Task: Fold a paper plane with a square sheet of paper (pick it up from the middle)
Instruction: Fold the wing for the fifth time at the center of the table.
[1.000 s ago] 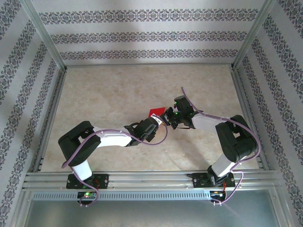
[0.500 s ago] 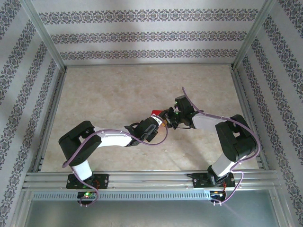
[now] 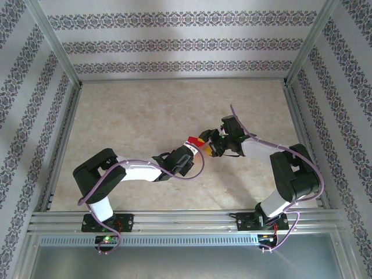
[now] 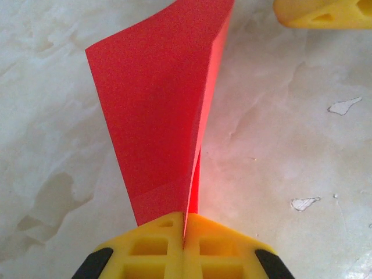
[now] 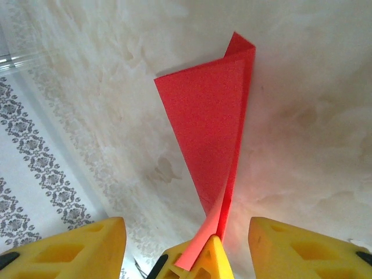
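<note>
Near the middle of the table (image 3: 145, 110), the left gripper (image 4: 185, 232) has its fingers pressed together on one end of the folded red paper (image 4: 168, 104), while the right gripper (image 3: 210, 147) faces it with fingers (image 5: 64, 247) spread wide.

My right wrist shifts a little to the right and farther up the table, carrying the right gripper (image 5: 186, 226) with it. From above, the red paper (image 3: 191, 140) shows less: the broad triangle of a second ago is now a thin sliver, and yellow fingertips (image 3: 201, 144) appear beside it.
</note>
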